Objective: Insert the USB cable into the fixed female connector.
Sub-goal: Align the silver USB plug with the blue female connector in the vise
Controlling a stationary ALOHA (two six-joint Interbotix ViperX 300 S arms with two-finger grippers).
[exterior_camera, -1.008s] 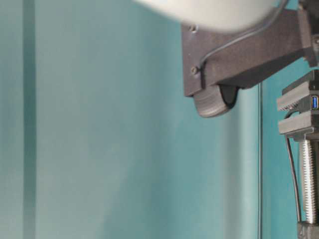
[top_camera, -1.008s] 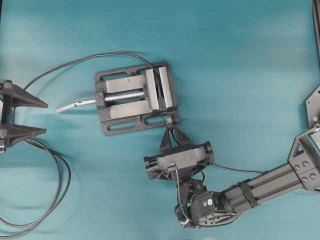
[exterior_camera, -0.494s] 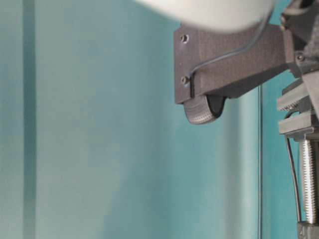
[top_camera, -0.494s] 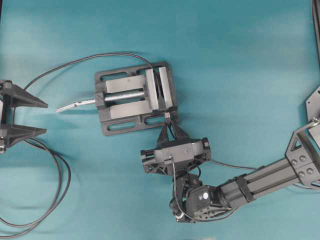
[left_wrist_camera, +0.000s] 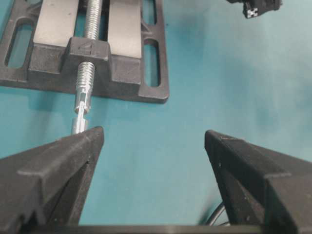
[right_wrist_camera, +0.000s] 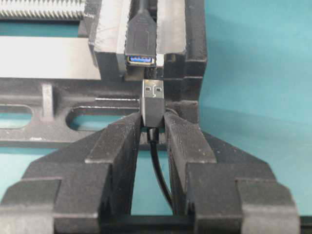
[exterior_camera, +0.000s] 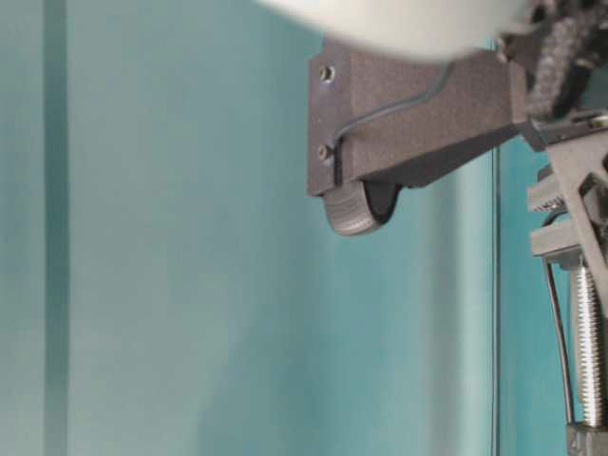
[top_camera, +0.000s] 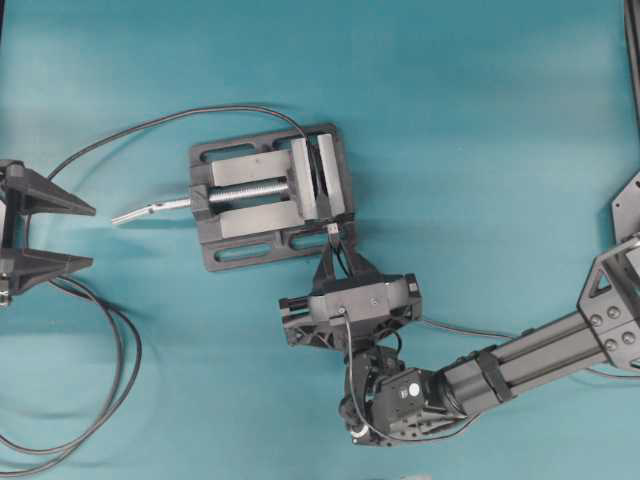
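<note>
The right gripper [right_wrist_camera: 153, 122], its black ribbed plastic fingers [right_wrist_camera: 119, 141] pinching the small black rectangular plug of the thin dark grey USB cable [right_wrist_camera: 153, 100], is holding the plug's silver metal tip just in front of the blue-tongued fixed female connector [right_wrist_camera: 141, 59], clamped between the smooth steel faces of the cast grey metal vise [right_wrist_camera: 58, 105]. A clean insertion is likely calling for squaring the tip to the opening and pushing straight, without tilt. The left gripper [left_wrist_camera: 153, 146] is resting spread wide, well apart.

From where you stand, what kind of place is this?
Probably a robotics lab test bench: a teal work surface, a metal vise clamping a socket, and a robot claw holding a USB plug.
</note>
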